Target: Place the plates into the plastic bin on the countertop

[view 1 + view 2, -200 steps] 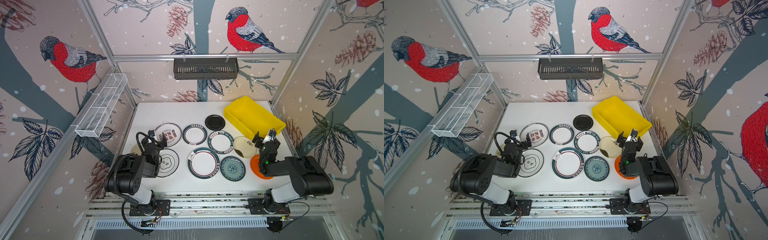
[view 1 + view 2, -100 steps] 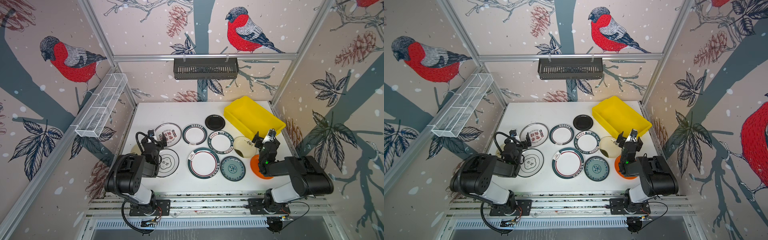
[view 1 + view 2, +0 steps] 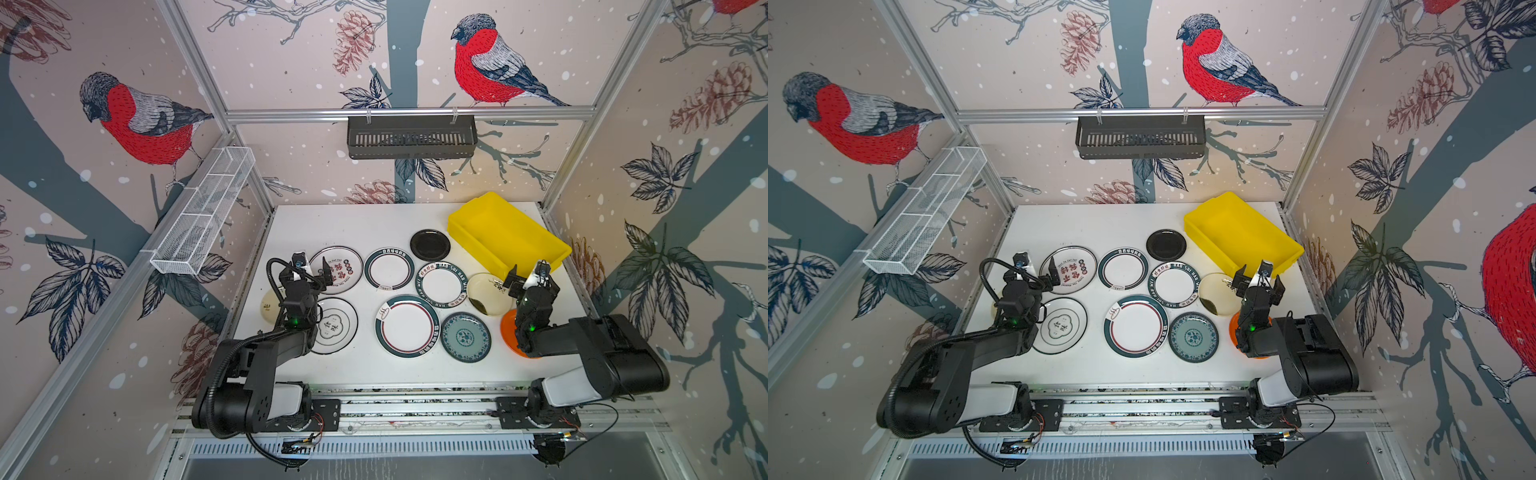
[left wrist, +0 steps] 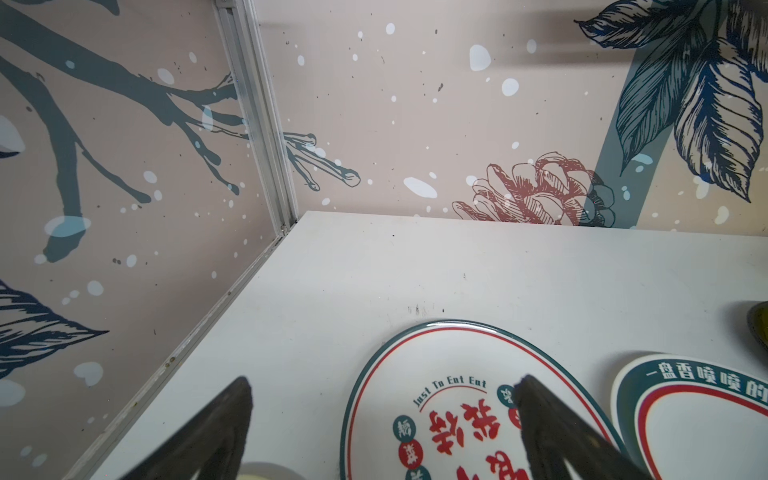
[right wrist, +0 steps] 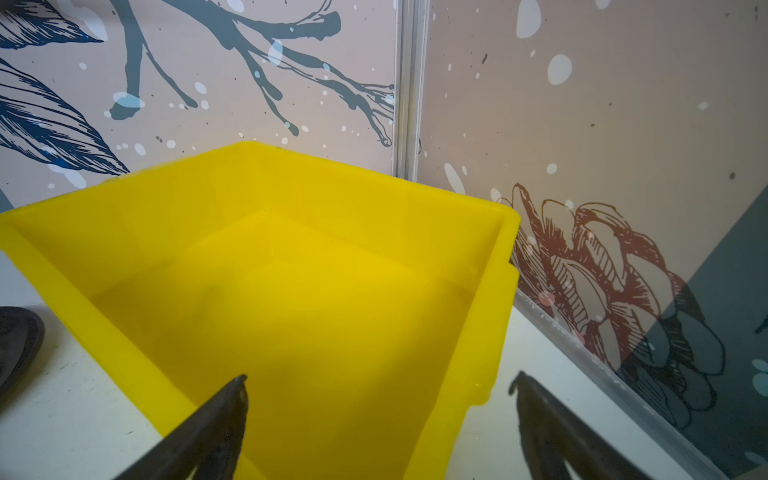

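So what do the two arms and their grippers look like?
The left arm and right arm are bulky black links on pale grey base joints, each with a small green light near the wrist. A black ribbed hose runs along the left one. The left gripper and right gripper have dark, tapering, pointed fingers.

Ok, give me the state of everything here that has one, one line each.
yellow bin: empty, on the countertop.
plates: lying on the countertop, none in the bin.
left gripper: fingers open, holding nothing.
right gripper: fingers open, holding nothing.
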Motion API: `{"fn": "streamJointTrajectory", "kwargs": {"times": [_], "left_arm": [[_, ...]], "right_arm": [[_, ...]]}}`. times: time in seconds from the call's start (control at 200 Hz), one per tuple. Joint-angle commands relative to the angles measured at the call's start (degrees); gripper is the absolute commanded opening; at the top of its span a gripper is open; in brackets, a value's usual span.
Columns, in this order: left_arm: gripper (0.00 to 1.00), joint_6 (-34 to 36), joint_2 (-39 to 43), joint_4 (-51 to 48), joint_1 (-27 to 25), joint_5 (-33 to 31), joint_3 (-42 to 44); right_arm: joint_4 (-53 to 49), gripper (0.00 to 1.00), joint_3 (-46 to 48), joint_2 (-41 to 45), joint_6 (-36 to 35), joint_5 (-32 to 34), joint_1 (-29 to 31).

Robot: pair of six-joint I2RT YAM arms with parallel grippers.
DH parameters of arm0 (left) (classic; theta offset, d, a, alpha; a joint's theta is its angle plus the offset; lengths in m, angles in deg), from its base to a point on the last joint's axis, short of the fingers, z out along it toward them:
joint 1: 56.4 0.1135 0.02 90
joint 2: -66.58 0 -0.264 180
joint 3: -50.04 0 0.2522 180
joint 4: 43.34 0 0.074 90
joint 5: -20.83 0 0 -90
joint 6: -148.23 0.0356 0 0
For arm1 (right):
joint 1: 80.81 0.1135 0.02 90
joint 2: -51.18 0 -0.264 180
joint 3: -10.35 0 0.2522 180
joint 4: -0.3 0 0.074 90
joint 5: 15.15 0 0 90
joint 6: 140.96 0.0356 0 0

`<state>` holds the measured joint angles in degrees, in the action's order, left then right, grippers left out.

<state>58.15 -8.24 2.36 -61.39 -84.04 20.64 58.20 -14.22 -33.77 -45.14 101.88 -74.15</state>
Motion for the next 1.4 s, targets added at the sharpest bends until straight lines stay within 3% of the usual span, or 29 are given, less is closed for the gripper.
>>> {"fn": "streamJointTrajectory", "kwargs": {"times": [0.0,0.155,0.29,0.42,0.55,0.67,0.856,0.986,1.106,1.246,1.396], "left_arm": [[0.98,-2.4,3.4,-2.2,-0.3,-3.5,1.0],[0.98,-5.4,7.7,-5.3,-2.5,-8.5,1.1],[0.98,-5.6,10.9,-16.2,-7.5,-13.8,-3.7],[0.98,-6.1,13.7,-21.2,-13.7,-19.0,-6.0],[0.98,-11.2,15.3,-30.3,-16.9,-18.8,-9.3],[0.98,-16.0,15.8,-35.8,-19.3,-18.2,-10.8],[0.98,-17.4,15.6,-39.7,-25.0,-13.3,-13.1],[0.98,-20.7,14.0,-42.2,-31.7,-12.0,-15.3],[0.98,-22.4,10.5,-49.0,-35.5,-11.7,-20.1],[0.98,-23.0,8.4,-54.5,-36.8,-11.6,-23.6],[0.98,-23.9,9.2,-51.4,-36.8,-12.3,-21.7]], "right_arm": [[0.8,1.0,-0.2,1.0,-0.5,-0.6,-0.5],[-6.1,1.0,-1.9,6.9,-5.0,2.2,3.8],[-11.9,1.0,-3.3,11.2,-7.2,7.0,9.8],[-20.5,1.0,-6.1,16.9,-3.7,8.7,13.5],[-39.2,1.0,-12.7,22.6,3.6,7.9,15.6],[-54.0,1.0,-17.5,28.0,8.4,-0.9,15.9],[-70.0,1.0,-21.5,32.9,13.5,-22.1,16.0],[-72.6,1.0,-19.2,35.0,17.6,-33.4,16.0],[-67.8,1.0,-13.7,36.3,19.2,-45.4,16.2],[-65.1,0.99,-10.9,35.9,22.0,-49.8,17.3],[-65.2,0.95,-10.1,34.4,23.4,-49.8,21.0]]}}
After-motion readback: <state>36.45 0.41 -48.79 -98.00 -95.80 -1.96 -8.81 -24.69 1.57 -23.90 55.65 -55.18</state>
